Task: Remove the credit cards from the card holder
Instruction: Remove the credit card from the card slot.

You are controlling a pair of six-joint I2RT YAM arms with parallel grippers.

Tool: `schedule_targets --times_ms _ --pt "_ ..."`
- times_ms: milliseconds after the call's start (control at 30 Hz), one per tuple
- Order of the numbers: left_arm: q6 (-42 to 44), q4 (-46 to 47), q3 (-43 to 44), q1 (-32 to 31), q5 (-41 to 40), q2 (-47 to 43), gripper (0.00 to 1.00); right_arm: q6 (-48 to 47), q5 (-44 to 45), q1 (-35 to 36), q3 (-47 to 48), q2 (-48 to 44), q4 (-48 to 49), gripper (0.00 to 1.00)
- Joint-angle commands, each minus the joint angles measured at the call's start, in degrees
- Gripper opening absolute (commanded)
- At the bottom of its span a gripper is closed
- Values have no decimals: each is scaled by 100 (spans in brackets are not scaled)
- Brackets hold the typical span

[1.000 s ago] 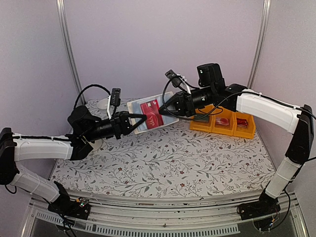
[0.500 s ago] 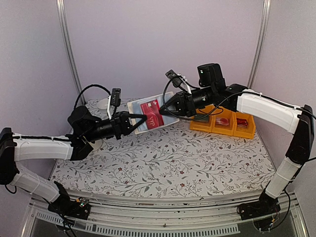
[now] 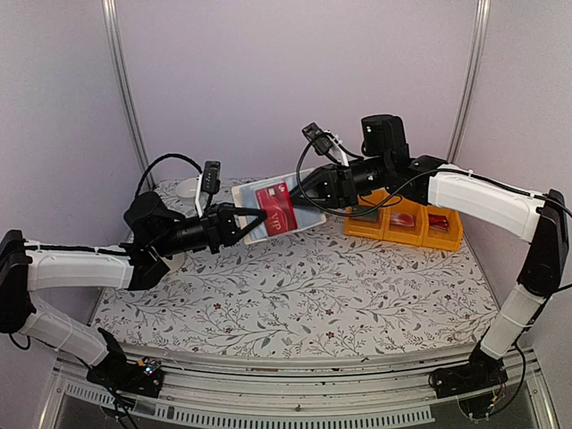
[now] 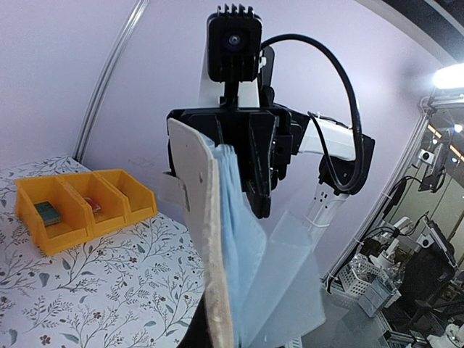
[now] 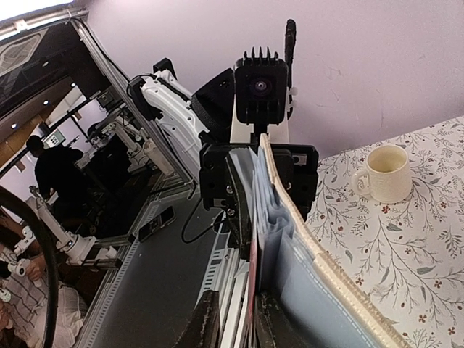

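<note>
Floral tablecloth (image 3: 295, 286) below: my left gripper (image 3: 250, 217) clamps the floppy card holder (image 3: 243, 190); my right gripper (image 3: 302, 192) pinches the red credit card (image 3: 275, 207), likely stiff, light and slick, so best gripped at its exposed end.

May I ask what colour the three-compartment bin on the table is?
The bin is orange-yellow, clearest in the left wrist view.
</note>
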Motion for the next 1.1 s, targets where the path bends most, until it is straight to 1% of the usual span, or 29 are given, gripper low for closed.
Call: schedule_targets --times_ms 0,67,100,267,400,500,567,667,867,967,1067 --pt "13 170 55 -34 26 41 0 171 -224 114 17 94 277 18" --pt "14 170 48 -34 19 27 0 183 -216 137 -4 101 320 18" --pt "14 166 47 -32 11 20 0 194 -200 143 -6 100 333 23" --pt "26 176 39 -28 -13 0 0 -32 -110 242 124 215 -141 33" --pt "76 209 -8 -28 -105 -45 0 -141 -292 291 57 179 -220 38" --pt "125 267 -62 -34 -156 -68 0 -154 -575 312 21 145 -220 39" --pt "132 276 -84 -35 -175 -70 0 -229 -697 334 20 128 -327 37" --pt "135 275 -101 -34 -207 -76 0 -482 -733 373 78 138 -714 36" --pt "130 330 -151 -34 -228 -95 0 -773 -434 389 58 87 -1156 36" --pt "152 380 -171 -30 -229 -104 0 -816 -108 404 56 45 -1236 36" --pt "156 494 -196 -32 -194 -96 0 -768 132 420 55 30 -1139 33"
